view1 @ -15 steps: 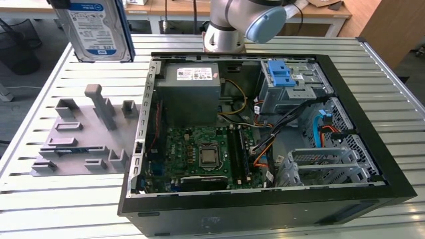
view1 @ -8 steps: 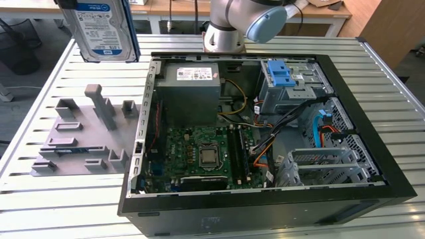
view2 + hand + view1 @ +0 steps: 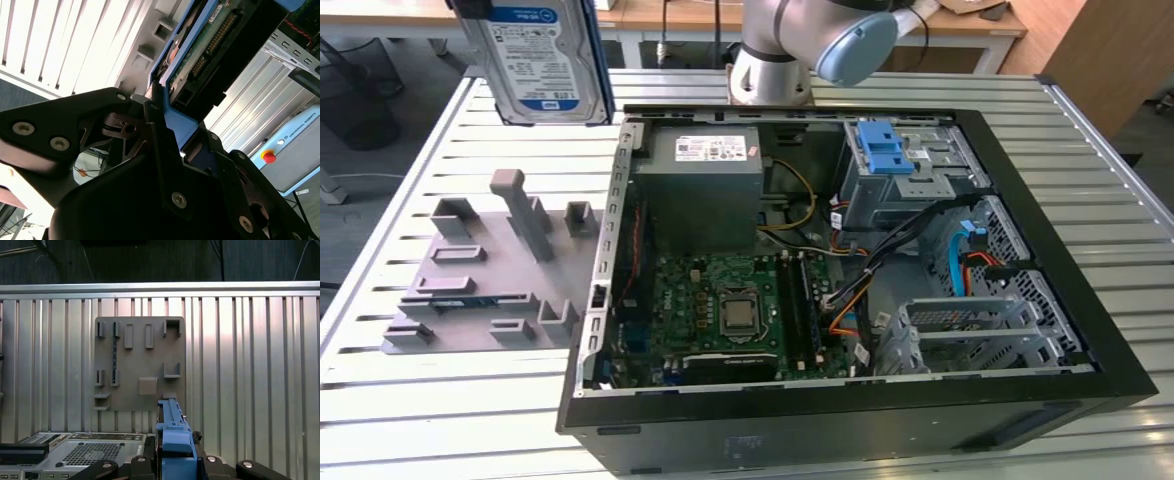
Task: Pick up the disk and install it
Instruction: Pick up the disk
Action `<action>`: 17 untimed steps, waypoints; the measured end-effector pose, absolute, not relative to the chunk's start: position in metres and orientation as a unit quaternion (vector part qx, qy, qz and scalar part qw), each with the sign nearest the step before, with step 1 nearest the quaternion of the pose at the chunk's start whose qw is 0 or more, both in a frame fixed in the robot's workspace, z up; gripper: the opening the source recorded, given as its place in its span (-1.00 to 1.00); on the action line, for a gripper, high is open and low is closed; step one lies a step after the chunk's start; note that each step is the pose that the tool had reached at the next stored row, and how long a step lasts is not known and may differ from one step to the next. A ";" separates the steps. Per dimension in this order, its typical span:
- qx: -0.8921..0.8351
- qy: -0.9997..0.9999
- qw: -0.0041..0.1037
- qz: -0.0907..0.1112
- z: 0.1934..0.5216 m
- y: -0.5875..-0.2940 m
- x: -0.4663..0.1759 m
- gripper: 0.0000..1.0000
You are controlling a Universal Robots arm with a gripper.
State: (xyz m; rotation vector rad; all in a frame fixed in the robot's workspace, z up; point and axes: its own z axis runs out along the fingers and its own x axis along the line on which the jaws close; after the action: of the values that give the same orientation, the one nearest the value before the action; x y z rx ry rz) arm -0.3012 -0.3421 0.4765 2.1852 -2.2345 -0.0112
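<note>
Disk (image 3: 540, 55): held pinched by its blue frame in gripper (image 3: 175, 462), grey fixture (image 3: 480, 270) below; needed firm, square grip, no tilt.

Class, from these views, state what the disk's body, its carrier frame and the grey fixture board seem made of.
Disk: likely metal, silvery sheen around its label. Carrier frame: probably plastic, uniform blue, moulded shape. Fixture board: apparently matte grey plastic, no gleam.
</note>
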 end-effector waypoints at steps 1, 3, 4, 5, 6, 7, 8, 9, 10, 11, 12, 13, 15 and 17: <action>0.699 -0.715 0.008 -0.004 0.476 -0.342 -0.299 -0.27; 0.699 -0.715 0.008 -0.004 0.477 -0.342 -0.295 -0.27; 0.699 -0.715 0.008 -0.004 0.477 -0.342 -0.293 -0.27; 0.699 -0.715 0.008 -0.004 0.477 -0.342 -0.292 -0.27; 0.699 -0.715 0.008 -0.004 0.477 -0.342 -0.290 -0.27; 0.699 -0.715 0.008 -0.004 0.477 -0.342 -0.288 -0.27; 0.699 -0.715 0.008 -0.004 0.477 -0.342 -0.287 -0.27; 0.699 -0.715 0.008 -0.004 0.477 -0.342 -0.285 -0.27; 0.699 -0.715 0.008 -0.004 0.477 -0.342 -0.284 -0.27; 0.699 -0.715 0.008 -0.004 0.476 -0.342 -0.282 -0.27; 0.699 -0.715 0.008 -0.004 0.476 -0.342 -0.281 -0.27; 0.699 -0.715 0.008 -0.004 0.477 -0.342 -0.279 -0.27; 0.699 -0.715 0.008 -0.004 0.476 -0.343 -0.276 -0.27; 0.699 -0.715 0.008 -0.004 0.477 -0.343 -0.273 -0.27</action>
State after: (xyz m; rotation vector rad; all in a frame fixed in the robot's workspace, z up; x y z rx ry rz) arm -0.2729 -0.3430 0.4766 2.1851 -2.2344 -0.0113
